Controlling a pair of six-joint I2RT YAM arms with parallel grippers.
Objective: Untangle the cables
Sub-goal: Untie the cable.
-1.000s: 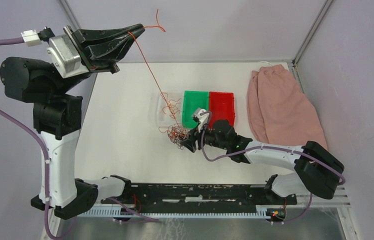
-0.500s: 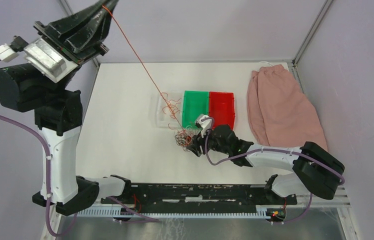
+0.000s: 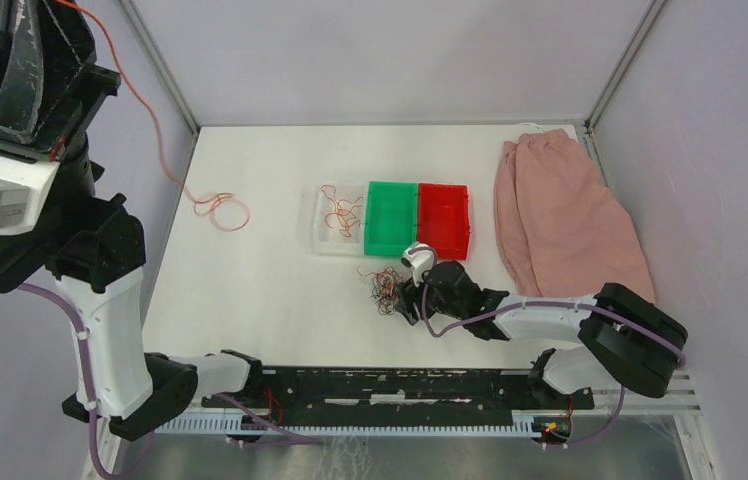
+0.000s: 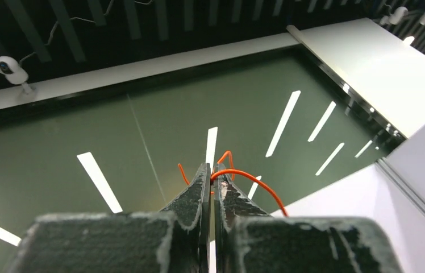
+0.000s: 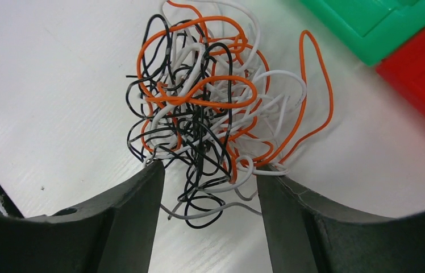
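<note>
The cables are a clump of curly orange, black and white wires on the white table, in front of the green bin. In the right wrist view the clump lies just ahead of my right gripper, which is open, with the clump's lowest loops between its fingers. My right gripper sits low at the clump's right side. My left gripper is raised high at the far left. In the left wrist view my left gripper is shut on one orange wire. That wire's curled end rests on the table.
A clear tray with a few orange wires stands left of a green bin and a red bin. A pink cloth lies at the right. Grey walls close in the table on the left, back and right.
My left gripper has swung up and to the left with the orange wire. The wire has come free of the clump, and its end now lies at the table's left. The clump shifted slightly right.
</note>
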